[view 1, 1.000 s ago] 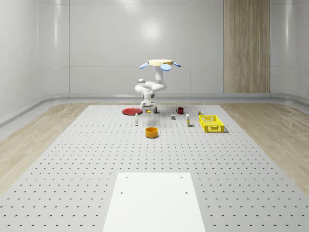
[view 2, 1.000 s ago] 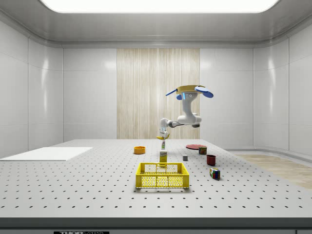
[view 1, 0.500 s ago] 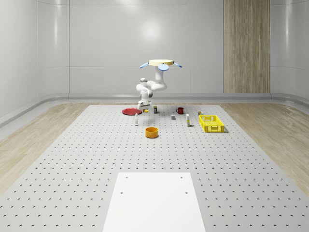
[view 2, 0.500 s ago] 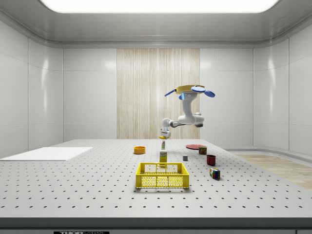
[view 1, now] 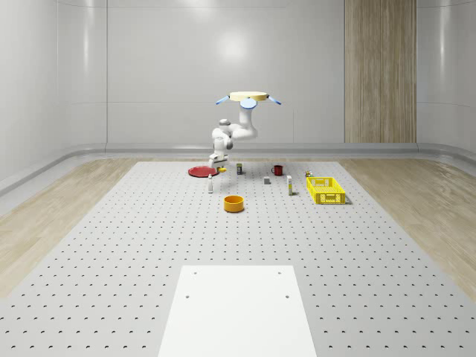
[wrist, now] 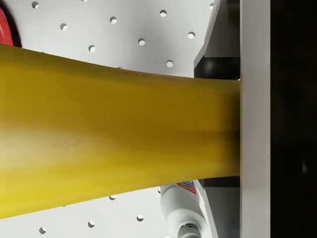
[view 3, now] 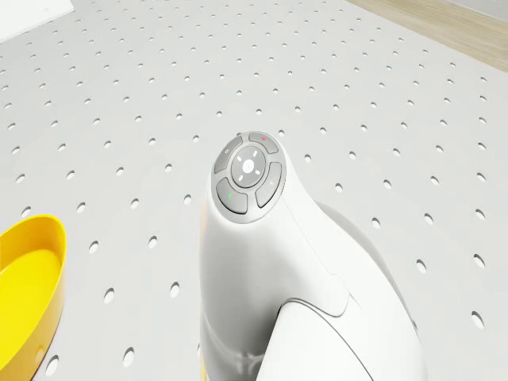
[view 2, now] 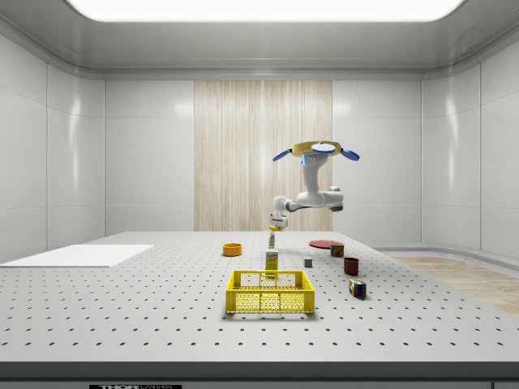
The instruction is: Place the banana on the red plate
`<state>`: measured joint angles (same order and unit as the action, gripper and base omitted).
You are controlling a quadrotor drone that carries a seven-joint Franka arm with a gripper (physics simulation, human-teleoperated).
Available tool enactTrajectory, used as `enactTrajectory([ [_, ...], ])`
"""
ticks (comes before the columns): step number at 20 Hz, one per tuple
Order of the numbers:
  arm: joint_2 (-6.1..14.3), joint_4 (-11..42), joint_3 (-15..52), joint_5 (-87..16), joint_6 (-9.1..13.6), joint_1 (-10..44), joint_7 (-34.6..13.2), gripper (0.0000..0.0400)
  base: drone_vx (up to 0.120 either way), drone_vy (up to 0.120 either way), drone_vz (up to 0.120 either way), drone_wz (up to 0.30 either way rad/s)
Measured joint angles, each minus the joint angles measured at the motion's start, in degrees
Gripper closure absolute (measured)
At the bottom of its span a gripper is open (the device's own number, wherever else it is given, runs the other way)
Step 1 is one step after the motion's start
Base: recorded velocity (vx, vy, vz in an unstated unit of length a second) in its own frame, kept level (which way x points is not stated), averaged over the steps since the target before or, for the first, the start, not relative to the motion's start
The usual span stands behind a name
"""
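Note:
The drone [view 1: 249, 97] hovers above the far part of the table, beside the red plate [view 1: 201, 171]. Its arm reaches down toward the whole-scene view's left. The gripper [view 1: 217, 164] hangs in the air just right of the plate's edge and is shut on the yellow banana [view 1: 222, 169]. From the side, the gripper [view 2: 276, 224] holds the banana [view 2: 273, 229] well above the table, with the red plate [view 2: 323, 243] off to the side view's right. In the wrist view the banana [wrist: 109, 144] lies across a finger [wrist: 255, 99], and a sliver of the red plate [wrist: 4, 26] shows beyond it.
An orange bowl [view 1: 234, 203] sits nearer the camera, a yellow crate [view 1: 326, 190] to the right. A red mug [view 1: 277, 169], a grey block [view 1: 266, 180], small bottles [view 1: 210, 186] and a white bottle [wrist: 181, 213] stand around. A white panel [view 1: 238, 309] lies in front.
Arm and gripper have shifted toward the whole-scene view's left, carrying the banana closer to the red plate. The gripper stays shut on the banana.

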<state>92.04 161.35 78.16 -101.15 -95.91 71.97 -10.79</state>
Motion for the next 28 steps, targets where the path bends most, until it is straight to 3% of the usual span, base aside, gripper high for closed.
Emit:
enactTrajectory([
  [28, 1.32, -0.12, 0.1, 0.97, -1.38, 0.29, 47.71, 0.0202, 0.0, 0.0, 0.0, -0.3],
])
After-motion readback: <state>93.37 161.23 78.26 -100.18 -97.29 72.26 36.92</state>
